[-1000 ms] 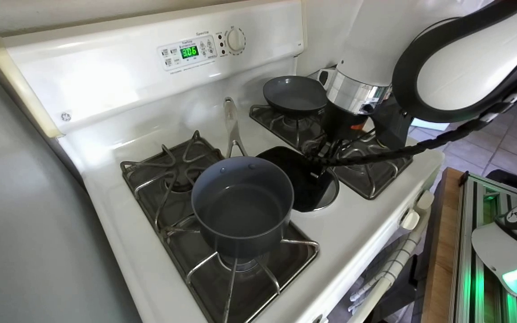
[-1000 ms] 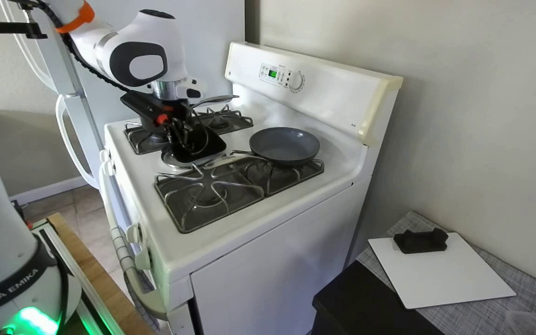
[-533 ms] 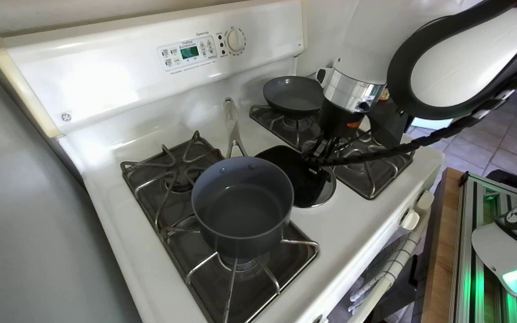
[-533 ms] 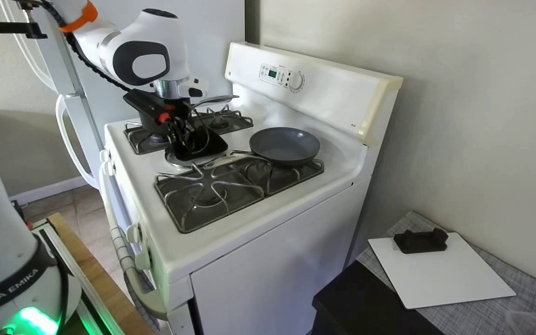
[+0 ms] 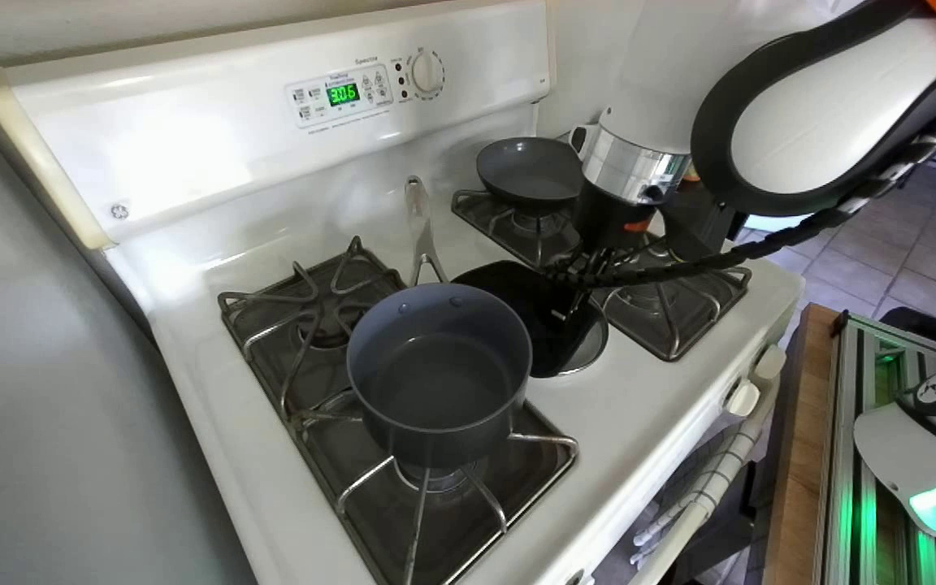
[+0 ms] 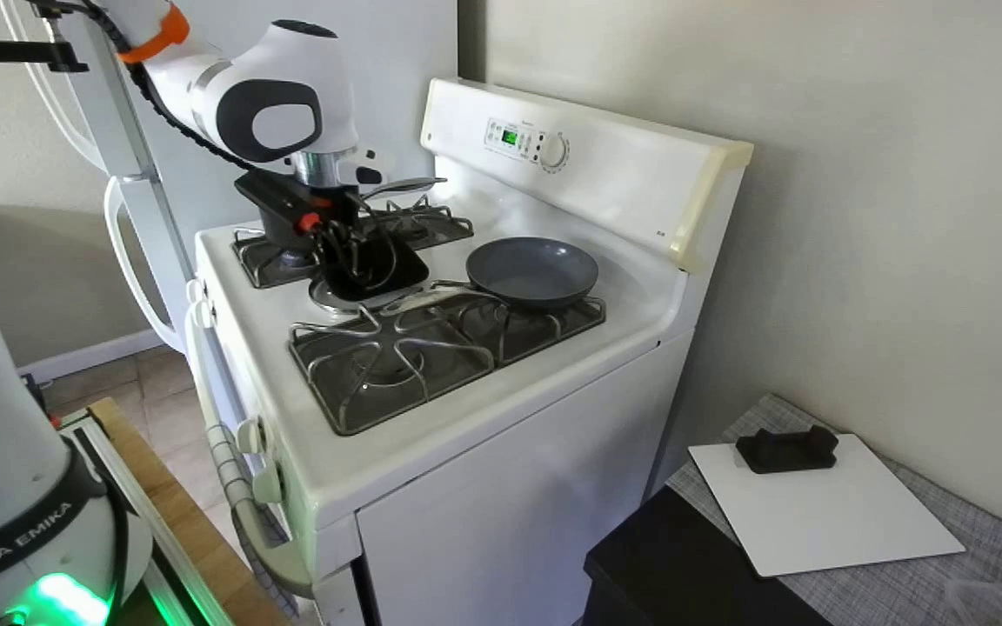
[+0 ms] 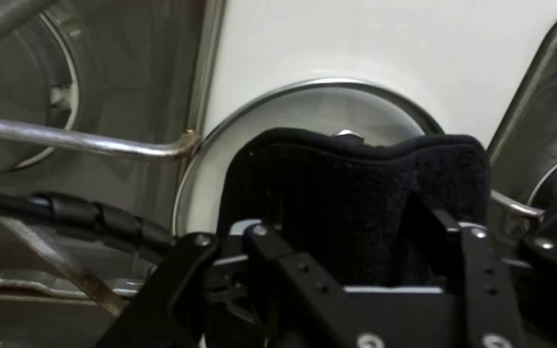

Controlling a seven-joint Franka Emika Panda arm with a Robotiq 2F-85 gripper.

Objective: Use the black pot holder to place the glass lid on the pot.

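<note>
The pot (image 5: 439, 370) stands upright and uncovered on the front burner of the nearer grate in an exterior view. The glass lid (image 5: 592, 349) lies flat on the white stovetop beside it and also shows in the wrist view (image 7: 307, 108). The black pot holder (image 5: 517, 305) lies over most of the lid. In the wrist view the pot holder (image 7: 336, 193) has a wavy edge, with a shiny spot, perhaps the knob, just past it. My gripper (image 7: 344, 208) points down at the pot holder, fingers apart with black cloth between them. The fingertips' contact with the cloth is too dark to tell.
The frying pan (image 6: 531, 269) sits on the back burner, its handle (image 6: 431, 300) reaching close to the lid. Metal burner grates (image 6: 392, 356) flank the lid. The pot's long handle (image 5: 419, 219) points to the backsplash. A white board (image 6: 849, 513) lies beside the stove.
The gripper has shifted slightly, leftward toward the pot in an exterior view. The pot holder has shifted with it. The lid has moved slightly. The pot has stayed still.
</note>
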